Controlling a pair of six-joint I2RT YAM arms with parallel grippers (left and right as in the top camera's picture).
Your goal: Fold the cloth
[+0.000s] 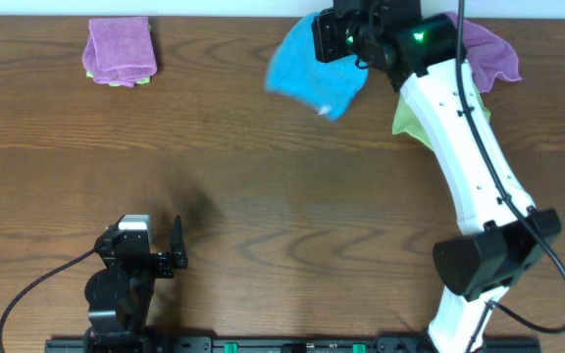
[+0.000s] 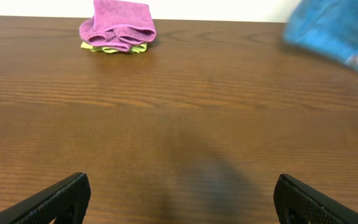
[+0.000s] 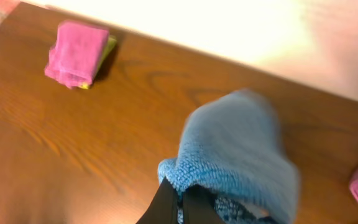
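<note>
1. The left gripper [image 2: 179,208] hovers low near the front of the worktop [image 1: 282,196], jaws wide apart and empty, seemingly waiting.
2. The cloth [image 1: 314,71] hangs bunched above the rear worktop.
3. The right gripper [image 3: 180,202] has its jaws clamped on the cloth's edge, likely to carry it to open space for folding.

Sky-blue cloth [image 1: 314,71], bunched, pinched aloft.

I see the cloth [image 3: 241,155] as fuzzy, looped microfibre, the table [image 1: 282,176] as dark grained wood with a faint sheen, the purple cloth [image 1: 119,47] as soft matt fabric, and the right arm [image 1: 459,127] as smooth white plastic.
</note>
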